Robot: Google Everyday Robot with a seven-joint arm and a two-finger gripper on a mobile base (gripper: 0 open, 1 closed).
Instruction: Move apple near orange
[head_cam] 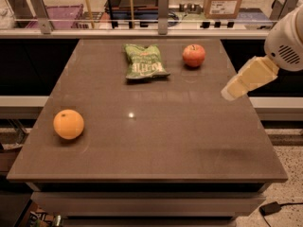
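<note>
The gripper [230, 91] hovers over the table's [165, 145] right edge, whether it is open or closed unclear. The apple [193, 55] lies to its upper left, and the orange [68, 124] is well apart to its lower left.

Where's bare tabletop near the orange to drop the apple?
Bare table runs right of the orange through the centre to the right edge, plus the whole front strip. Crowded only at the back: bag beside apple. Pincer hovers near the right edge.

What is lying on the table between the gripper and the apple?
Nothing: the camera view shows only bare table between the gripper, over the table's right side, and the apple.
</note>
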